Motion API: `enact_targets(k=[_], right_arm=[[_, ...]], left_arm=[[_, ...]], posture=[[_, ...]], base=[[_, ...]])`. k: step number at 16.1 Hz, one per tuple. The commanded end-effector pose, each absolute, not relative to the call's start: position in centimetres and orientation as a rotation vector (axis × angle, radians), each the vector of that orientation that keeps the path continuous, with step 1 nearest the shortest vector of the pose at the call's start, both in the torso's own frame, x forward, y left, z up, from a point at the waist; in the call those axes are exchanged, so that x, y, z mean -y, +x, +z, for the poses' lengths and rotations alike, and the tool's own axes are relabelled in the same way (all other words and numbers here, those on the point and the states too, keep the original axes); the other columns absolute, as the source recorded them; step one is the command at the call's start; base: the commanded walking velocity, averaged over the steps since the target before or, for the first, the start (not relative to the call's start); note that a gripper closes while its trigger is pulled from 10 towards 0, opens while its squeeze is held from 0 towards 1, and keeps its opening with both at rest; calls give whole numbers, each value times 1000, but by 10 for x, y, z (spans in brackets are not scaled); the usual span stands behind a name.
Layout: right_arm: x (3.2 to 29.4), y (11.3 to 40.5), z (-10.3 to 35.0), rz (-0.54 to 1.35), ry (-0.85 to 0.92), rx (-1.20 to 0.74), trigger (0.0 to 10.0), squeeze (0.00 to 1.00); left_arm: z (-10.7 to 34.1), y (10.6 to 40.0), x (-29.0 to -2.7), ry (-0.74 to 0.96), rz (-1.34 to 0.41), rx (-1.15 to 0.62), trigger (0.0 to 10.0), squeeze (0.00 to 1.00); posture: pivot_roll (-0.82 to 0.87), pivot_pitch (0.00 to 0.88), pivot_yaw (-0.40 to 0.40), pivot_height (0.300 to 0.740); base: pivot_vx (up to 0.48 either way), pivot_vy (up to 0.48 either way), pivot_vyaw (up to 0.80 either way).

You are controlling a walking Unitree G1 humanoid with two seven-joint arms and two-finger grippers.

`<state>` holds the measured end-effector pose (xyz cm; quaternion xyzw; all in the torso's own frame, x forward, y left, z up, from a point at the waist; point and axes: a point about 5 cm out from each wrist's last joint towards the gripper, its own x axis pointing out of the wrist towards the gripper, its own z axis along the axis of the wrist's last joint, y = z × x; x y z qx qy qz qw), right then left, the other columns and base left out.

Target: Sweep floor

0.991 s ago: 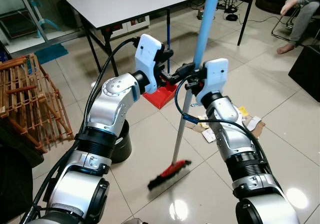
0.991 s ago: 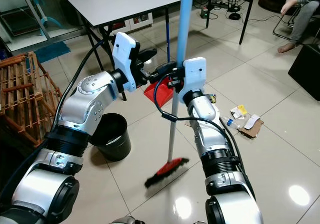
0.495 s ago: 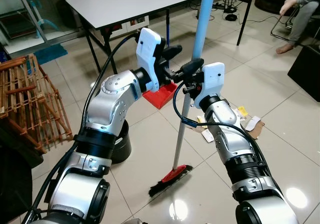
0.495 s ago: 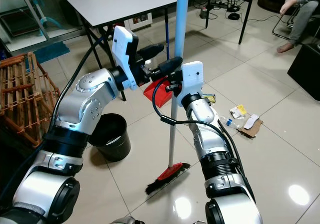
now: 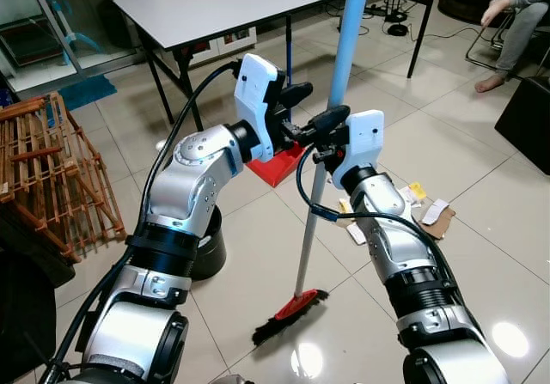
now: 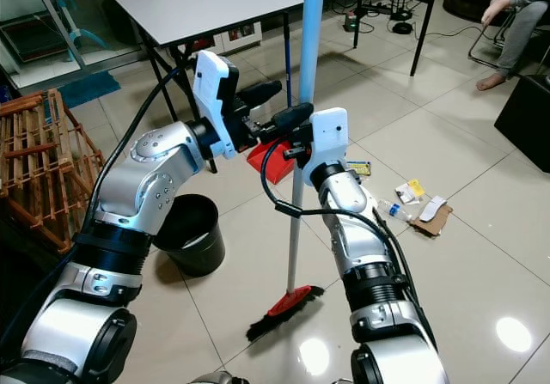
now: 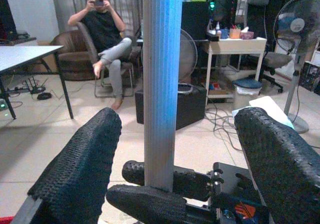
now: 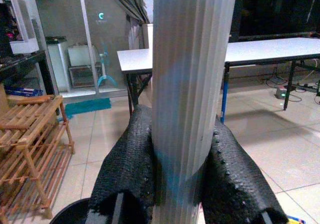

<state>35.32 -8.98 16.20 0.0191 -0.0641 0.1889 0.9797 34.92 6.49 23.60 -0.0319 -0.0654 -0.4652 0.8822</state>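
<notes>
Your right gripper (image 8: 182,174) is clamped on the broom handle (image 5: 342,66), fingers pressed against both sides. Your left gripper (image 7: 170,149) stands spread wide short of the handle, not touching. The red broom head (image 5: 289,313) rests on the tiled floor (image 5: 481,229).

floor (image 5: 258,255): glossy tile | broom handle (image 8: 190,83): ribbed metal | fingers (image 7: 80,169): rough matt black

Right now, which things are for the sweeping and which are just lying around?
For sweeping: the long blue-and-silver-handled broom with its red head of black bristles, clamped in the right gripper; the red plastic dustpan; the scattered paper litter; the round black bucket.

Just there: the slatted wooden rack; the white table.
</notes>
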Motion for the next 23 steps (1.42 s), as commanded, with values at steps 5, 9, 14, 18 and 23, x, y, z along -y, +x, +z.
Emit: enact_targets(k=[5, 9, 14, 18, 23], right_arm=[[83, 352, 187, 410, 48, 226, 10000, 0], [84, 351, 187, 413, 46, 226, 10000, 0], [81, 348, 188, 431, 44, 226, 10000, 0], [80, 346, 186, 451, 37, 220, 10000, 0], [74, 341, 186, 481, 43, 218, 10000, 0]], left_arm=[[236, 361, -76, -55, -758, 149, 10000, 0], [247, 373, -89, -38, -691, 168, 10000, 0], [246, 367, -82, -45, -812, 154, 10000, 0], [238, 356, -83, -23, -1009, 129, 10000, 0], [222, 367, -95, 18, -948, 66, 10000, 0]], posture=[[-64, 7, 92, 740], [-65, 10, 92, 740], [-65, 10, 91, 740], [-67, 10, 88, 740], [-72, 13, 86, 740]], base=[[0, 0, 0], [0, 0, 0], [0, 0, 0], [0, 0, 0], [0, 0, 0]])
